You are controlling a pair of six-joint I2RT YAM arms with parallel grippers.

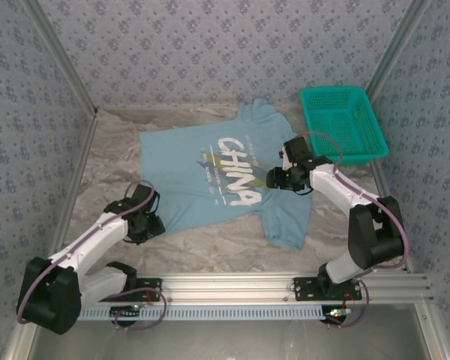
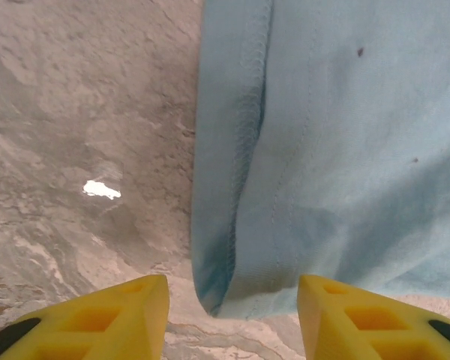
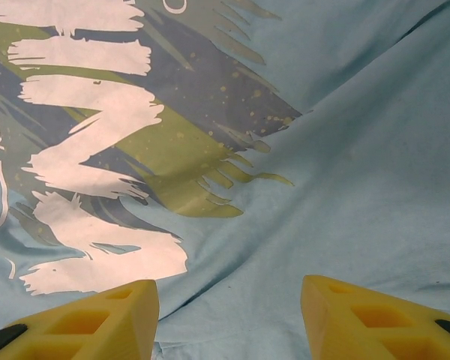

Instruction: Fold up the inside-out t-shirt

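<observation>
The light-blue t-shirt (image 1: 187,169) lies spread flat on the table with its white "CHINA" lettering (image 1: 235,171) facing up. My left gripper (image 1: 154,214) sits low at the shirt's near-left hem corner. In the left wrist view that stitched corner (image 2: 214,296) lies between the yellow fingers (image 2: 127,307), and the left gripper (image 2: 232,304) is open around it with gaps on both sides. My right gripper (image 1: 273,178) hovers over the shirt just right of the lettering. The right gripper (image 3: 229,307) is open above plain blue cloth (image 3: 345,150), beside the dark-blue and yellowish graphic (image 3: 172,150).
A teal mesh basket (image 1: 343,124) stands at the back right, close to the shirt's far sleeve. Patterned walls close in the left, back and right. The marbled table (image 1: 109,161) is bare left of the shirt. An aluminium rail (image 1: 232,285) runs along the near edge.
</observation>
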